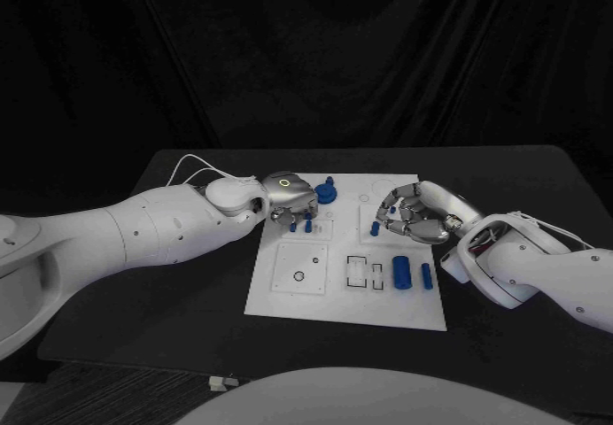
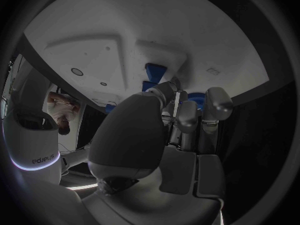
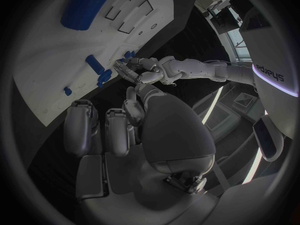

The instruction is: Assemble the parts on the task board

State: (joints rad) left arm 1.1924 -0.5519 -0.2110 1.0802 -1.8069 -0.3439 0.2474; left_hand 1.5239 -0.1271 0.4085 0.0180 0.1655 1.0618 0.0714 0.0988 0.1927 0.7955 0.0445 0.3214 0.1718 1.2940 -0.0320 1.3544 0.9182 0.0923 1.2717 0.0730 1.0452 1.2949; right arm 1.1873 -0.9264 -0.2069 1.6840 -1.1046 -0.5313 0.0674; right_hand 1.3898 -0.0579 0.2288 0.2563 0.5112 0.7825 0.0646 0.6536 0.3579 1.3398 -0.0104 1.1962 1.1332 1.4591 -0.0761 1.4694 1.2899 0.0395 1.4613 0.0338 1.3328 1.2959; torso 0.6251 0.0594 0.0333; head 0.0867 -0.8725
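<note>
Left hand (image 1: pixel 289 202) down on small blue pegs (image 1: pixel 301 225) near far edge of task board (image 1: pixel 288 297); grip unclear. Right hand (image 1: pixel 415 215) curled, grip unclear too. Best to push pegs straight down, slowly, no tilting.

Black table (image 1: pixel 166 292), black curtain backdrop (image 1: pixel 306 71), small white object (image 1: pixel 224 382) at table's near edge

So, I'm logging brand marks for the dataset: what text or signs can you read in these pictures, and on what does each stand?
"sharpa", seen upside down, on the robot's white body in the left wrist view.
"sharpa", again upside down and partly legible, on the robot's white body in the right wrist view.
The task board bears black outlines of a circle and rectangles, no readable words.
Nothing readable on the left hand or right hand.
</note>
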